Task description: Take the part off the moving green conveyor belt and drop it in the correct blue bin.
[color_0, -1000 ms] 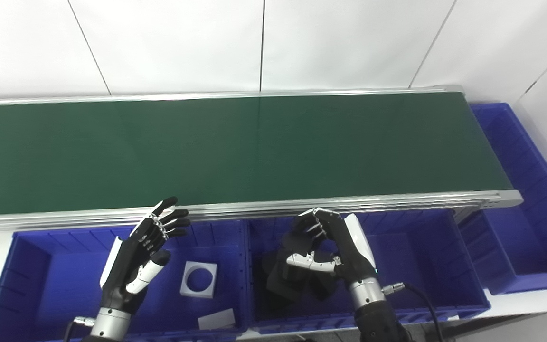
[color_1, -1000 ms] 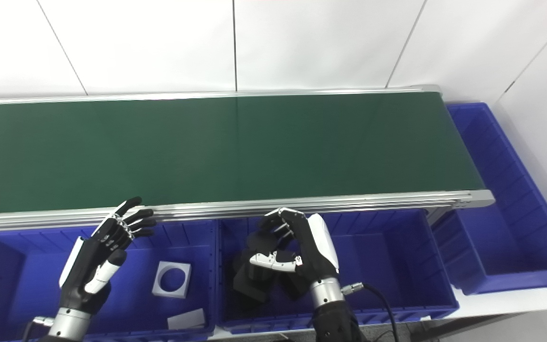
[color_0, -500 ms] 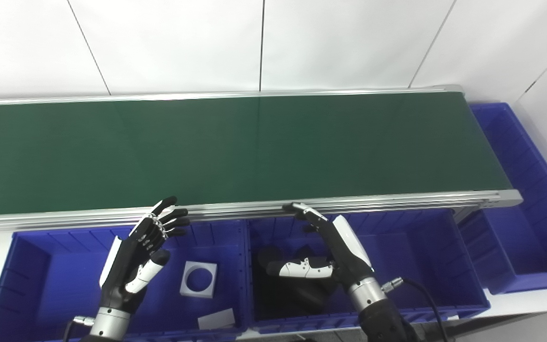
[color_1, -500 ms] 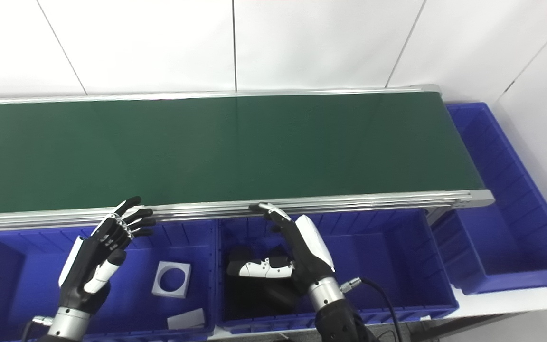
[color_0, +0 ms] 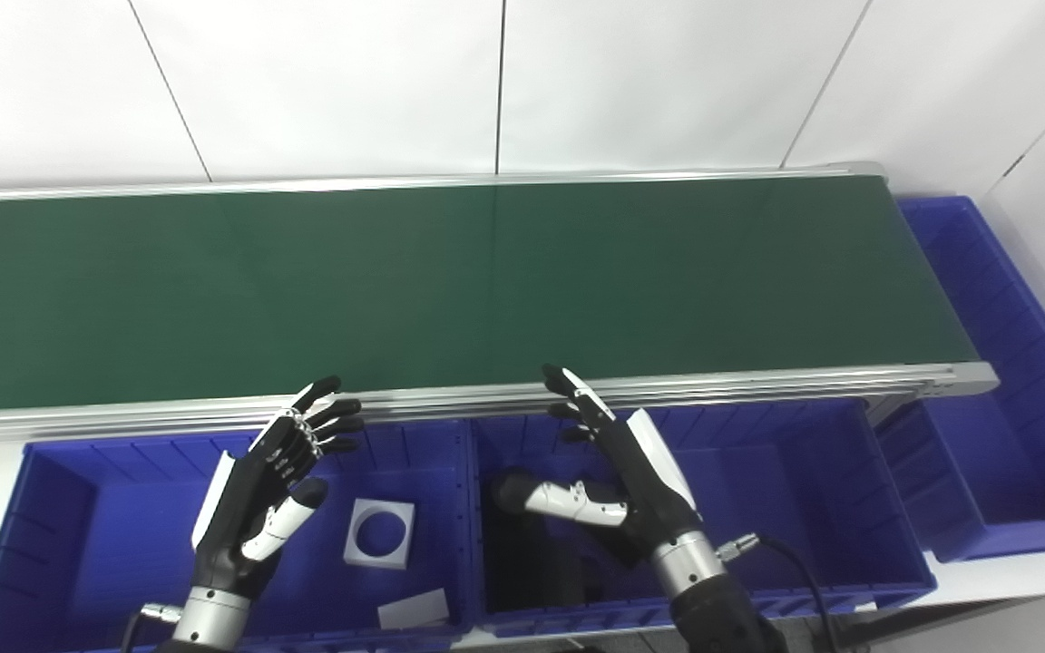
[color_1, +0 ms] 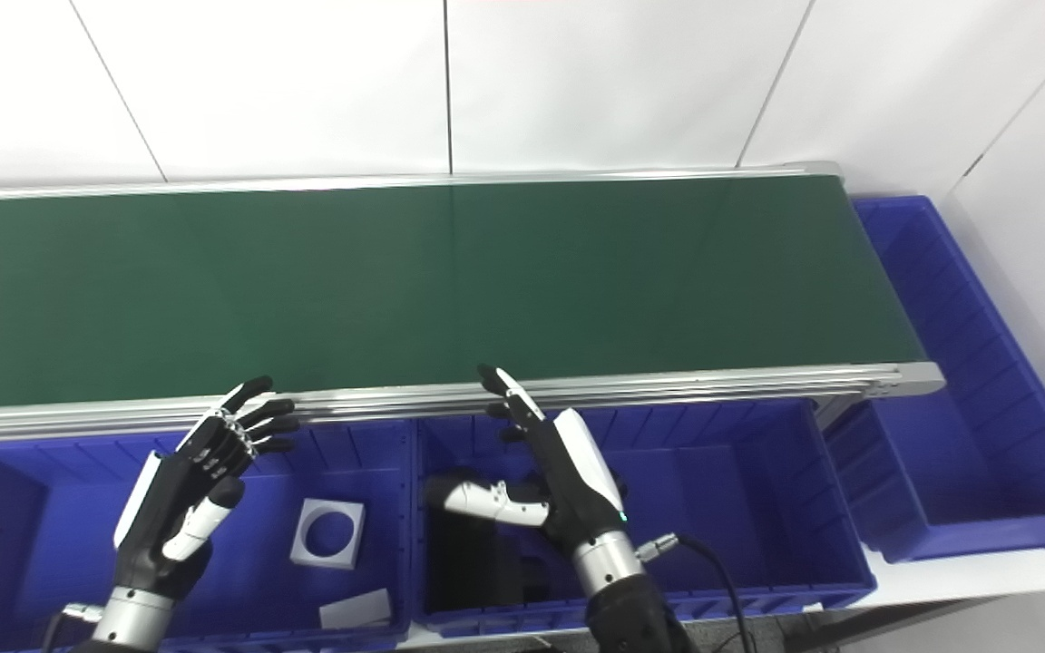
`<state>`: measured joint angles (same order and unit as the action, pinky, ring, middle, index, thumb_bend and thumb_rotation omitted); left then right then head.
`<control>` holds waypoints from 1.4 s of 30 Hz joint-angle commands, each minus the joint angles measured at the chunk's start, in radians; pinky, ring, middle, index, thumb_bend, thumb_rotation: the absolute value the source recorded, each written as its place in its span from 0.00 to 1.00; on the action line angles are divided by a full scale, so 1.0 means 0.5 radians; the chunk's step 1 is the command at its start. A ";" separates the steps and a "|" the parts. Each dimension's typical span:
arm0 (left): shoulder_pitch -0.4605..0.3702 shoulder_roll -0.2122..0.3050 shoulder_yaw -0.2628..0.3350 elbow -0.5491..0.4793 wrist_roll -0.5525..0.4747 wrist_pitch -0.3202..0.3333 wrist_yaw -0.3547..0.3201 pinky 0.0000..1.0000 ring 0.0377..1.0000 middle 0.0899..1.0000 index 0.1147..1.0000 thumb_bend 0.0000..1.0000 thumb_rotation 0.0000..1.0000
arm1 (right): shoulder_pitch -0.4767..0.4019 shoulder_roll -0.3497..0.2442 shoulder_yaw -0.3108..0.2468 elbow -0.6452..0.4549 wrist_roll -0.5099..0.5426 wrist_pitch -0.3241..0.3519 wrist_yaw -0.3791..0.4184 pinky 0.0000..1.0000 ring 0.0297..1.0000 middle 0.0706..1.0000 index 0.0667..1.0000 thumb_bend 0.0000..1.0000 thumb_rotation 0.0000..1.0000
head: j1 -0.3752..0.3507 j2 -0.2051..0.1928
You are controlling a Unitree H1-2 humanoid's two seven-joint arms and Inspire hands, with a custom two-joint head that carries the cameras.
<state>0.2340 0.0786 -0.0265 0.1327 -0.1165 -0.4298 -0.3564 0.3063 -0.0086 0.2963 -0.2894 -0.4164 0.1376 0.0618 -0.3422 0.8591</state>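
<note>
Fingers (color_0: 577,399) of the right hand (color_0: 636,481) spread empty above the middle bin (color_0: 804,508), left hand (color_0: 259,490) likewise splayed.

One green conveyor belt (color_0: 450,281) runs across the scene. Three blue bins sit around it: two along its near side, the left bin (color_0: 60,517) and the middle bin (color_0: 786,481), and a third bin (color_0: 1012,381) at its right end. The left bin holds two white parts: a square plate with a round hole (color_0: 380,533) and a flat piece (color_0: 414,609). Dark parts (color_0: 532,562) lie in the middle bin; their number cannot be told. Two hands are in view, left hand (color_0: 264,485) and right hand (color_0: 622,472).
</note>
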 commanded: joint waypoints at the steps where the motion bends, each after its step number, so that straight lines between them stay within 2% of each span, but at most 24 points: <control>1: -0.003 0.009 -0.003 -0.062 -0.012 -0.080 -0.010 0.69 0.73 0.76 0.85 0.79 0.68 | -0.005 0.041 0.047 -0.053 0.034 -0.168 -0.044 0.72 0.80 0.85 0.90 0.75 0.77 | 0.023 -0.008; 4: 0.003 0.002 -0.012 -0.071 0.010 -0.080 0.009 0.68 0.73 0.76 0.84 0.81 0.68 | -0.013 0.074 0.093 -0.043 0.061 -0.237 -0.063 0.73 0.79 0.83 0.88 0.67 0.81 | 0.071 -0.027; 8: 0.019 -0.014 -0.031 -0.082 0.045 -0.080 0.027 0.68 0.73 0.75 0.83 0.83 0.68 | -0.027 0.128 0.122 0.004 0.166 -0.341 -0.089 0.72 0.76 0.81 0.87 0.60 0.80 | 0.129 -0.057; 11: 0.035 -0.022 -0.052 -0.092 0.061 -0.078 0.028 0.67 0.72 0.75 0.83 0.82 0.67 | -0.040 0.168 0.124 0.072 0.264 -0.422 -0.100 0.68 0.75 0.80 0.85 0.61 0.70 | 0.182 -0.096; 17: 0.055 -0.031 -0.085 -0.087 0.098 -0.078 0.047 0.68 0.71 0.75 0.83 0.85 0.67 | -0.083 0.176 0.062 0.335 0.425 -0.711 -0.148 0.67 0.74 0.77 0.83 0.67 0.54 | 0.250 -0.154; 22: 0.077 -0.035 -0.130 -0.090 0.136 -0.079 0.065 0.68 0.72 0.76 0.83 0.86 0.68 | -0.081 0.131 0.018 0.451 0.457 -0.844 -0.151 0.67 0.73 0.76 0.82 0.69 0.55 | 0.313 -0.206; 26: 0.081 -0.046 -0.170 -0.074 0.145 -0.080 0.065 0.69 0.73 0.77 0.83 0.86 0.67 | -0.064 0.085 -0.002 0.471 0.432 -0.887 -0.147 0.68 0.74 0.76 0.82 0.69 0.57 | 0.345 -0.233; 31: 0.073 -0.058 -0.218 -0.062 0.178 -0.079 0.090 0.69 0.74 0.78 0.83 0.84 0.66 | -0.038 0.041 -0.013 0.465 0.423 -0.945 -0.146 0.68 0.73 0.76 0.81 0.64 0.60 | 0.370 -0.257; 35: 0.059 -0.067 -0.233 -0.030 0.194 -0.079 0.117 0.70 0.75 0.79 0.83 0.83 0.65 | -0.020 -0.004 -0.014 0.466 0.367 -0.992 -0.149 0.66 0.74 0.77 0.81 0.65 0.65 | 0.401 -0.280; 42: 0.028 -0.073 -0.252 0.023 0.201 -0.080 0.135 0.73 0.77 0.81 0.83 0.80 0.64 | -0.007 -0.066 -0.043 0.492 0.314 -1.048 -0.163 0.65 0.74 0.78 0.81 0.67 0.66 | 0.444 -0.304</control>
<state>0.2636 0.0480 -0.1463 0.1576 -0.0218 -0.4300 -0.2977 0.3033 -0.0443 0.2776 -0.0321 -0.2584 -0.3204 -0.0112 -0.1212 0.7057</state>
